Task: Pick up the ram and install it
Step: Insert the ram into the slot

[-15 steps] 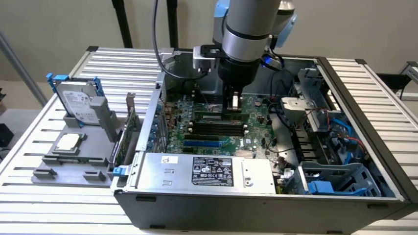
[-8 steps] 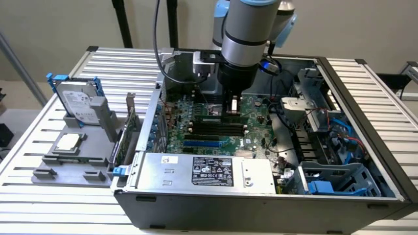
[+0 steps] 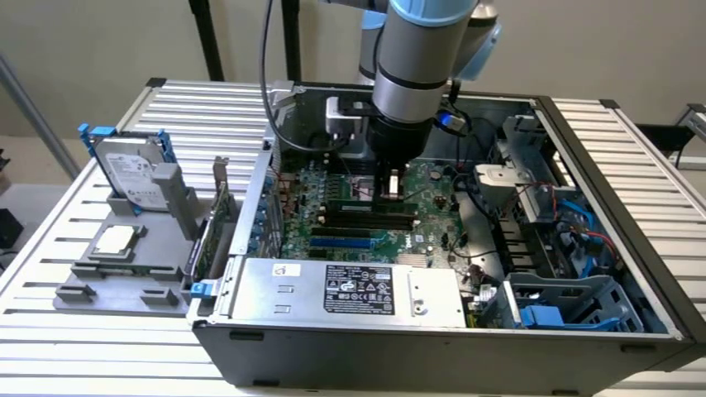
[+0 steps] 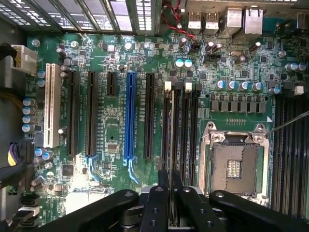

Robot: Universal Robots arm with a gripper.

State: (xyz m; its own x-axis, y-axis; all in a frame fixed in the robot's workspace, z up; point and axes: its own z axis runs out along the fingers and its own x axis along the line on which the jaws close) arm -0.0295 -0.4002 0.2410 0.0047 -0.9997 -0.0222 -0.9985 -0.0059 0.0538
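Note:
The ram (image 4: 171, 125) appears edge-on in the wrist view as a thin strip running along one of the black memory slots (image 4: 186, 125) on the green motherboard (image 4: 116, 159). My gripper (image 4: 171, 203) is shut on its near end, black fingers (image 4: 157, 208) on either side. In the exterior view the gripper (image 3: 388, 192) reaches down into the open computer case (image 3: 617, 207), and the ram (image 3: 350, 201) lies level just above the row of black slots (image 3: 364, 222). I cannot tell whether the stick is seated in the slot or only resting on it.
An open processor socket (image 4: 235, 166) lies beside the memory slots. A blue expansion slot (image 4: 129, 116) and several black ones lie on the other side. The power supply (image 3: 353, 289) fills the case front. On the grey holder outside sit a silver hard drive (image 3: 131, 174) and processor chip (image 3: 114, 240).

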